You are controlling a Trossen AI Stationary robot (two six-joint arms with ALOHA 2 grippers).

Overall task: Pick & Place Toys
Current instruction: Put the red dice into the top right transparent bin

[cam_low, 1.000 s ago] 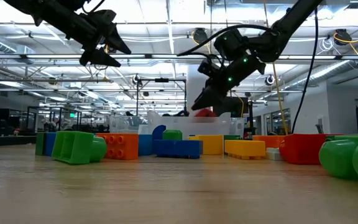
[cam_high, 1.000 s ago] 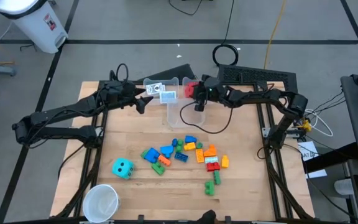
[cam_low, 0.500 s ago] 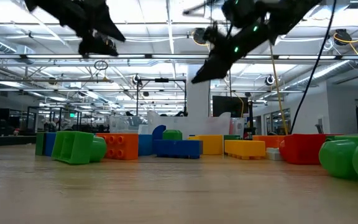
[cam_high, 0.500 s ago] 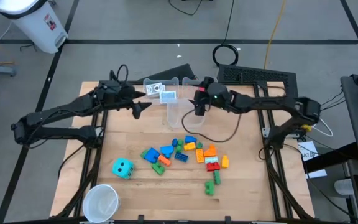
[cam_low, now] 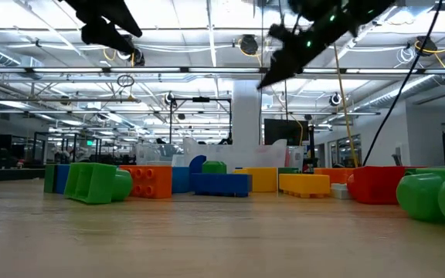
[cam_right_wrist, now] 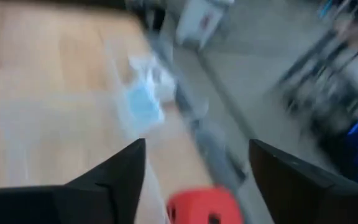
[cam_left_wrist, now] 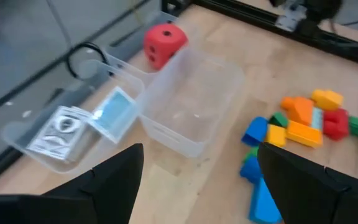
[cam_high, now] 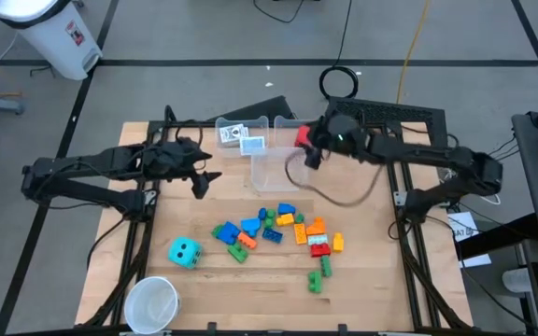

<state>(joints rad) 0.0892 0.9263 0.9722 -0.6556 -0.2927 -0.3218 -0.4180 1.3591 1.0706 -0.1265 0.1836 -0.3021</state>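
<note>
Overhead, both arms reach inward; right tool (cam_high: 312, 161) hovers beside red die (cam_high: 304, 136).

Left gripper (cam_high: 208, 179) raised, jaws apart; right gripper (cam_high: 308, 161) likewise (apparently).

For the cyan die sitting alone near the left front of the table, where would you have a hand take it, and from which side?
Grip the cyan die across two opposite flat side faces, coming straight down from above. It rests flat on the table, apart from the block pile, so its sides look free. The left hand, open and nearer to it, seems the natural choice; the white cup stands clear of that approach.
</note>
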